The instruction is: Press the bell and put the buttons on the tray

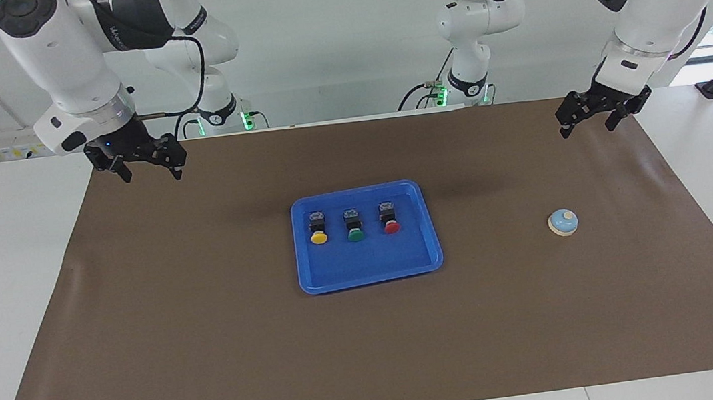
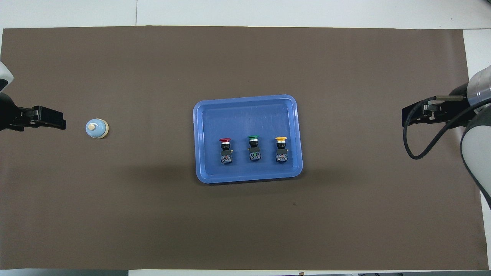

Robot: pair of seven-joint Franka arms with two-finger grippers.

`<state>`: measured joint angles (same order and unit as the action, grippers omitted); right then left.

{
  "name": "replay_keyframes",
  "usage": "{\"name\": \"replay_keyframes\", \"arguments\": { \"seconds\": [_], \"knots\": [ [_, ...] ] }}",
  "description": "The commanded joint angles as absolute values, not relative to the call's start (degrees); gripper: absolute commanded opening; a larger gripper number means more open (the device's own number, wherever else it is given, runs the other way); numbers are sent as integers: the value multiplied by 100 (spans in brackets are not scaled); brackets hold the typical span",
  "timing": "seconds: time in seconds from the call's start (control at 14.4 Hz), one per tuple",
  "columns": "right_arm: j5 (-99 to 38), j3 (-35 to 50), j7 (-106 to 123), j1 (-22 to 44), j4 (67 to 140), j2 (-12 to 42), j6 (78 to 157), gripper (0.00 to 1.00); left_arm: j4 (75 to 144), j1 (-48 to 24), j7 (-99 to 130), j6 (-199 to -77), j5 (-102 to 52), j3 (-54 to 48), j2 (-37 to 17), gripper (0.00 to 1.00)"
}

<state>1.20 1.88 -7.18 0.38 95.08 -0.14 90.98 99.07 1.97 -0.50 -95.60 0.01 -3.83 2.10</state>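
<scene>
The left gripper (image 1: 582, 122) hung in the air over the brown mat (image 1: 212, 350), near the middle of the edge at the left arm's end, its fingers spread apart and holding nothing. The right gripper (image 1: 148, 171) hung near the middle of the mat's edge at the right arm's end, its fingers likewise parted and empty. Both arms waited there.

Near the middle of the mat, the tray (image 1: 307, 276) lay flat. The three buttons stood in a row in the half of it nearer the robots, each apart from the next: the yellow button (image 1: 317, 227) toward the right arm's end, the green button (image 1: 353, 225) in the middle, the red button (image 1: 389, 218) toward the left arm's end. Their black bodies pointed toward the robots and their caps away; whether any body touched the tray's rim could not quite be made out, though a strip of blue seemed to show between.

The bell (image 1: 562, 222) sat on the mat toward the left arm's end, well apart from the tray and a little farther from the robots than the buttons. It lay about as far out as the left gripper, untouched and clear of the fingers.
</scene>
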Motion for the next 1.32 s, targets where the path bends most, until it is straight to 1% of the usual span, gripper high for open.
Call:
{"name": "replay_keyframes", "arguments": {
  "seconds": [0.0,0.42,1.25],
  "knots": [
    [176,237,-668,-26,9677,-158,9149,100,9782,176,-53,-9501,-97,-360,167,100],
    [185,237,-668,-35,9677,-158,9149,100,9878,167,-88,-9571,-97,-378,237,100],
    [185,237,-668,-35,9677,-158,9149,100,9853,193,-35,-9580,-97,-369,246,100]
  ]
}}
